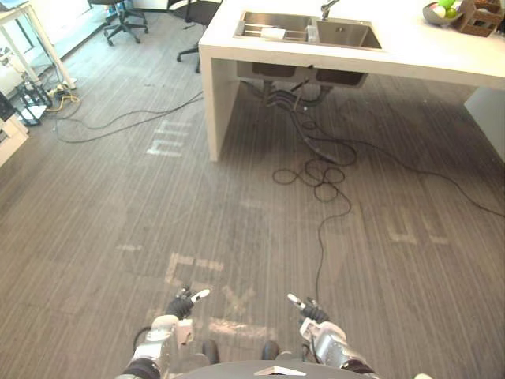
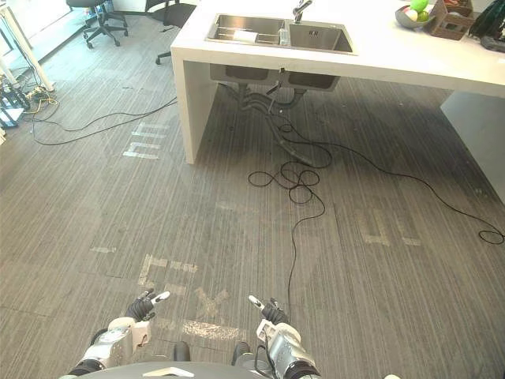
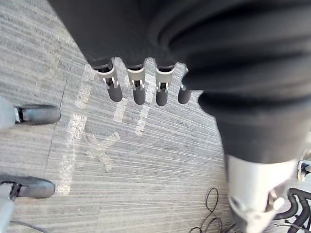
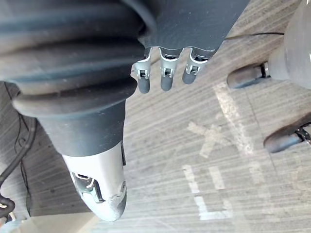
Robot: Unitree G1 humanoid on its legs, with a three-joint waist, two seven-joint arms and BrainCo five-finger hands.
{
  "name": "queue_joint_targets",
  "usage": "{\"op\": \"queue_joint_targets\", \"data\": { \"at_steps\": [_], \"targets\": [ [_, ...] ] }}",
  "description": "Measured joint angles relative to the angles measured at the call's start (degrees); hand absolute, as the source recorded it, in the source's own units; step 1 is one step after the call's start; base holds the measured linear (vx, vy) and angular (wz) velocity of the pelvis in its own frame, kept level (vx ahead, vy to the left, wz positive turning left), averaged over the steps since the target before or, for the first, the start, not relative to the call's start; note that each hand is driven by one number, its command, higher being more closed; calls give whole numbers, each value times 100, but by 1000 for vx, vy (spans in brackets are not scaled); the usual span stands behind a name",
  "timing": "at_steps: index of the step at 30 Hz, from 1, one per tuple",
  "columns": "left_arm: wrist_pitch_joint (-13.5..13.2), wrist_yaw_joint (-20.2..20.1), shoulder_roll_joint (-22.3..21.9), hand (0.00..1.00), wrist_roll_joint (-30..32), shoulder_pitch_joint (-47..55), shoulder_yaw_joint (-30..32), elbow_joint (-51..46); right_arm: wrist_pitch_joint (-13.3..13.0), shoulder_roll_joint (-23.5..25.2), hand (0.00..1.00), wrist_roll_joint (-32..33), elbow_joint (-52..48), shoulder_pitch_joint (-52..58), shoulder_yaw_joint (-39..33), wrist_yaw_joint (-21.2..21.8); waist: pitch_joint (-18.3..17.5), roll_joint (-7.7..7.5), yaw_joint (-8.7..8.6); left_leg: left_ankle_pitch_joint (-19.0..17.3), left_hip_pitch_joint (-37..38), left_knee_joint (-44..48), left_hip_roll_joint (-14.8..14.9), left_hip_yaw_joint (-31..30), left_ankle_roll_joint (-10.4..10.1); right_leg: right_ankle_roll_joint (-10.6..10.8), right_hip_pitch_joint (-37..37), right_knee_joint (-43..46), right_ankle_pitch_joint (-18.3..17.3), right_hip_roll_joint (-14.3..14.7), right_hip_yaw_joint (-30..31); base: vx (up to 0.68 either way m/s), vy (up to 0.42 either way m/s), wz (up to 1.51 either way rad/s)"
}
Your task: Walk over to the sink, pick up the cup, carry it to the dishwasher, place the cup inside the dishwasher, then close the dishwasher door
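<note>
sink (image 1: 308,31): steel, two basins, set in a white counter (image 1: 426,51); at 12 o'clock, well apart from the robot.
cup (image 1: 312,33): small clear thing upright at the divider betw. the basins, at 12 o'clock; too small to be sure of more. in neither hand.
tap (image 1: 327,8): behind the sink, just past the cup.
white block (image 1: 273,33): flat, in the left basin, near the cup.
left hand (image 1: 181,306): low at 7 o'clock, above the floor; fingers (image 3: 138,92) hang straight in a row, relaxed, nothing in them.
right hand (image 1: 316,313): low at 5 o'clock; fingers (image 4: 165,80) loose and straight, released, holding nothing.
hands: apart, not touching each other or anything else.
floor (image 1: 379,260): grey striped carpet.
tape marks (image 1: 197,272): pale, worn, on the floor just ahead of the hands; another set at 10 o'clock by the counter's leg.
hoses (image 1: 284,99): dark, hanging under the sink.
bowl (image 1: 440,13): w/ green fruit, on the counter at 1 o'clock.
basket (image 1: 480,17): brown, just beside the bowl.
chair (image 1: 122,17): black, on wheels, at 11 o'clock.
cable (image 1: 118,122): black, on the floor at 10 o'clock.
</note>
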Motion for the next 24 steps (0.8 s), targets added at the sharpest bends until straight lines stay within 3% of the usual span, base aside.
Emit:
{"op": "queue_joint_targets", "data": {
  "at_steps": [6,8,10,13,16,18,20,21,24],
  "targets": [
    [-22,639,40,0,1674,252,3,117,81,-9,0,-227,198,125,-14,-89,2,2,-1,-42,157,-3,29,282,-41,-5,70,-1,11,20,230,-18,18,-17],
    [-81,710,38,0,1741,370,11,166,180,-35,0,-232,215,224,-72,-74,8,4,-3,-60,182,-3,40,404,-44,-8,40,-2,21,32,337,-34,15,-30],
    [-147,713,48,0,1612,438,35,170,242,-47,0,-254,229,287,-292,14,8,3,-1,-68,178,-3,47,492,-32,10,-5,-2,36,40,430,-48,16,-23],
    [-204,446,80,0,1174,537,111,174,347,-149,0,-309,236,550,-313,661,9,-5,-2,-101,185,-4,37,523,-16,20,-9,0,53,34,460,-31,18,-6],
    [-49,-21,79,0,512,527,295,310,738,-183,0,188,244,663,-504,864,31,-21,3,-128,154,-4,36,639,19,45,-160,241,-37,7,567,-40,34,-18],
    [61,-365,108,0,512,536,423,353,854,-191,0,655,396,684,-697,907,35,-48,-23,-170,103,-3,7,712,89,189,-564,919,-363,-133,563,-12,73,-13],
    [49,-485,131,0,534,533,428,337,827,-187,0,826,386,723,-896,906,58,-68,-43,-196,60,-2,-35,818,148,434,-841,1387,-573,-284,554,36,86,-4],
    [50,-486,145,0,348,466,425,338,783,-192,0,875,383,709,-1041,895,166,-76,-84,-242,78,-3,-88,838,220,526,-1109,2026,-639,-448,543,55,99,-6],
    [53,-347,157,0,-91,331,446,397,812,-222,0,871,407,675,-1283,890,482,-72,-182,-331,388,1,-146,741,370,504,-1753,3635,-746,-779,418,66,93,7]
  ]
}}
